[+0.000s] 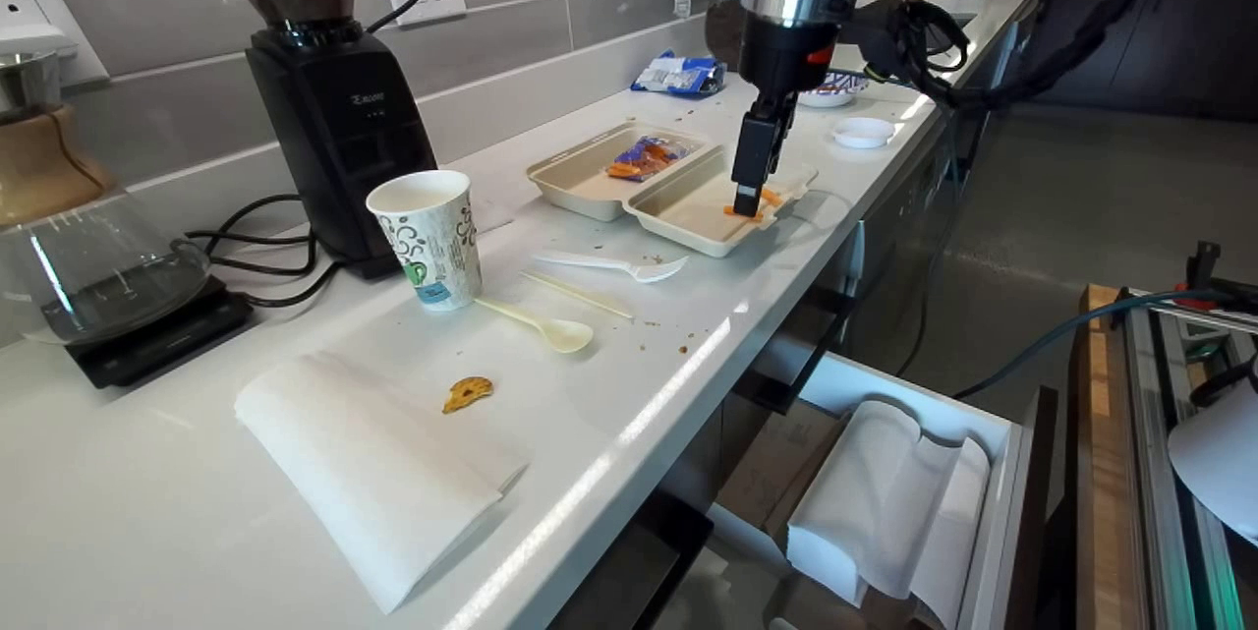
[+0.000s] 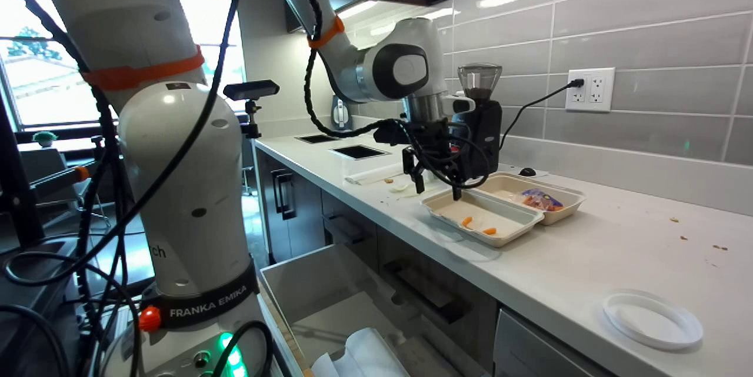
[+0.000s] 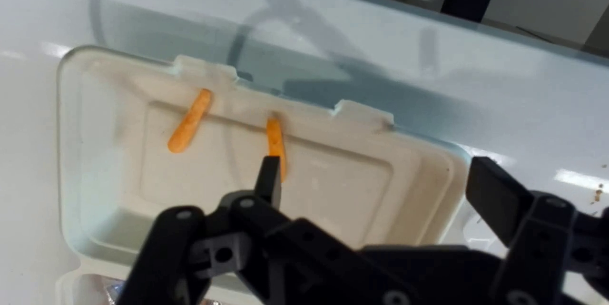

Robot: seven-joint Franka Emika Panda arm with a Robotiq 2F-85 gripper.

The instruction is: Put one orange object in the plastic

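If the front tray [image 3: 333, 191] is meant, placement appears finished: two carrots [image 3: 190, 121] are contained, the hand [image 3: 378, 176] spread wide and empty.

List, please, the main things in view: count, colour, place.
clamshell: one, beige, open on counter
carrot-like sticks: two, orange, in clamshell
packet: one, blue and clear, in clamshell
wrapper: one, blue-white, counter
round lid: one, white, counter
coffee grinder: one, black, counter
glass carafe: one, clear, beside grinder
paper cup: one, white, beside grinder
spoon: one, cream, beside cup
utensil: one, white, counter
folded paper: one, white, counter
scrap: one, brownish, beside paper
gripper: one, black, above counter
arm: one, white, beside counter
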